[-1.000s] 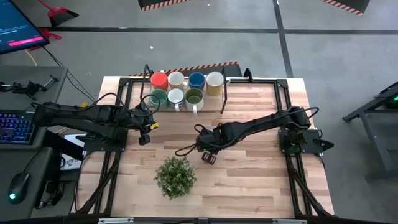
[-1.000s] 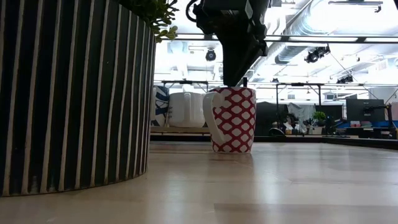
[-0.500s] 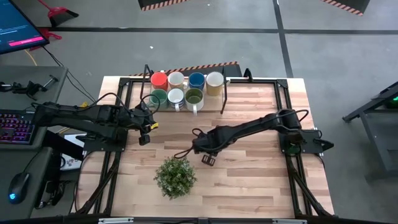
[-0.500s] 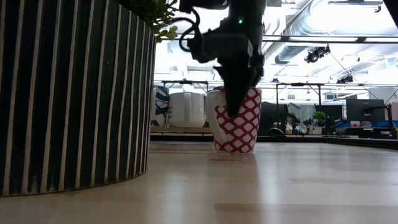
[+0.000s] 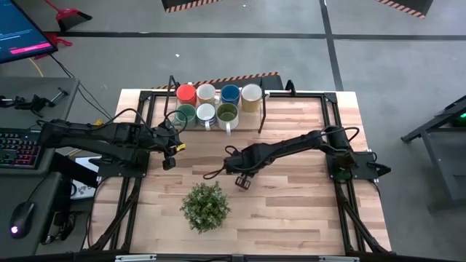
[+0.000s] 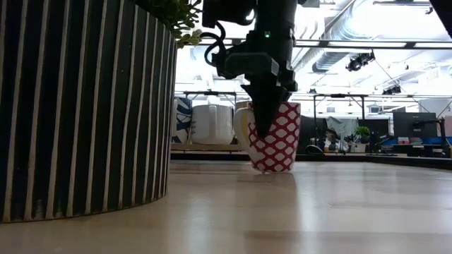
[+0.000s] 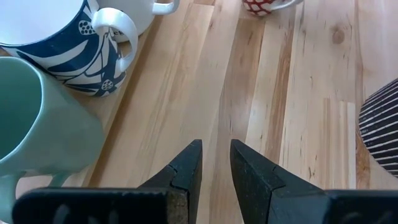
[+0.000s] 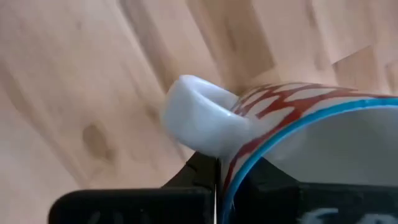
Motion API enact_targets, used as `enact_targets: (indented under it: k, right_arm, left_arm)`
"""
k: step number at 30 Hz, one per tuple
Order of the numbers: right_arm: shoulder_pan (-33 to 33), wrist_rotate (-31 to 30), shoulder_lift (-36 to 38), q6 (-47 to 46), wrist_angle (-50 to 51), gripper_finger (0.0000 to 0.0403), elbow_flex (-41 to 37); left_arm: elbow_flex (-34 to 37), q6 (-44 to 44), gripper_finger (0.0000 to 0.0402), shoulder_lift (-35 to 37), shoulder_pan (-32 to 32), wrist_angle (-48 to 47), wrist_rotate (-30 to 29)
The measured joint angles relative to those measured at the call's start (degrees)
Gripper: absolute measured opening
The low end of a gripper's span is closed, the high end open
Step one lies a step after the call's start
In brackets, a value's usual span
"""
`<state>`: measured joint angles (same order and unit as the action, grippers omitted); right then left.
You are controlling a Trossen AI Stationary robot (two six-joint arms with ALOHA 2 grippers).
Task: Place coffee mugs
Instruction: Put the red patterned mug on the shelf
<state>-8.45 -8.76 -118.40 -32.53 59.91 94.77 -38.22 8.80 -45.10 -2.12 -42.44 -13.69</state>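
Observation:
A red-and-white patterned mug (image 6: 277,140) with a white handle (image 8: 198,118) and a blue rim stands tilted near the table's middle, with my right gripper (image 6: 265,127) shut on it from above. Seven other mugs are grouped at the far edge: orange (image 5: 186,93), white (image 5: 207,92), blue (image 5: 230,93), cream (image 5: 251,94), teal (image 5: 186,113), white (image 5: 206,113) and olive-green (image 5: 227,114). My left gripper (image 7: 216,165) hovers narrowly open over bare wood, just beside the teal mug (image 7: 37,124) and a blue-patterned mug (image 7: 62,43). My right gripper pinches the patterned mug's rim (image 8: 231,163) right beside the handle, one finger inside the mug and one outside. The fingers (image 6: 263,116) come from above, pointing down. The mug leans in the hold, its base at table height; whether it is clear of the wood I cannot tell.
A bushy potted plant (image 5: 205,205) in a striped dark pot (image 6: 85,106) stands toward the near edge, close to the right gripper. A black frame (image 5: 263,109) borders the mug group. Bare wood lies to the right of the plant and under the right arm.
My right gripper has come down from just above the patterned mug onto its rim beside the handle, the arm swinging slightly toward the table's left. The mug, upright a second ago, has tipped and shifted a little along the table.

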Motion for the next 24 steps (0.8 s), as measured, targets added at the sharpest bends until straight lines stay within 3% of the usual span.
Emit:
enact_targets:
  k: [10,16,24]
  right_arm:
    - [0.6,0.2,2.0,5.1,2.3,0.0002,1.4]
    - [1.5,-4.0,2.6,18.9,12.3,0.0001,9.9]
    - [8.0,-5.7,2.6,36.5,15.7,0.0001,18.0]
  left_arm:
    - [0.0,0.0,0.0074,0.0,0.0,0.0,0.0]
    - [0.0,0.0,0.0074,0.0,0.0,0.0,0.0]
    - [0.0,0.0,0.0074,0.0,0.0,0.0,0.0]
